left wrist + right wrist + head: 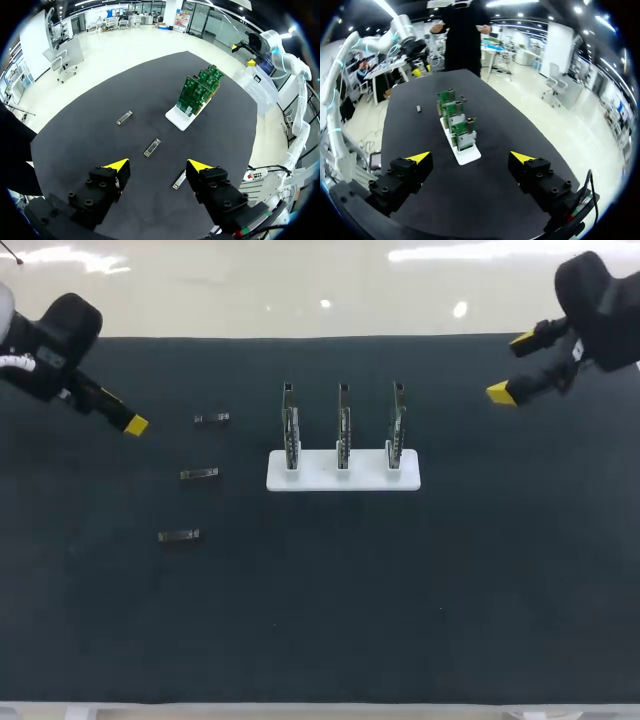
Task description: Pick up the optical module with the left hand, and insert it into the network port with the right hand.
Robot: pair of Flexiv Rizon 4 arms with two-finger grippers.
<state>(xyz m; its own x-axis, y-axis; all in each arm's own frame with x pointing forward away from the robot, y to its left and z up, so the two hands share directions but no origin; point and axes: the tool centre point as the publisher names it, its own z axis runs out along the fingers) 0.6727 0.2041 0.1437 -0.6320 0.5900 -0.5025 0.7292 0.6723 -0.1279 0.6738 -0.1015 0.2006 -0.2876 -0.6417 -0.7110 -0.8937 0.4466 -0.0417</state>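
Left fingers (116, 164) and right fingers (420, 158) spread wide — three optical modules (199, 474) lie toward the counter's (320, 620) left edge, port boards (343, 430) mid-counter

Table cover (320, 620) matt — seemingly cloth; modules (199, 474) shiny metal.

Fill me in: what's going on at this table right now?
Nothing is being handled yet. Three optical modules lie loose on the dark mat: the far module, middle module and near module. All are left of a white holder carrying three upright circuit boards, and apart from it. The left tool hangs open and empty above the modules' side of the mat. The right tool is open and empty too, toward the far right corner. The pick-up has not yet begun.
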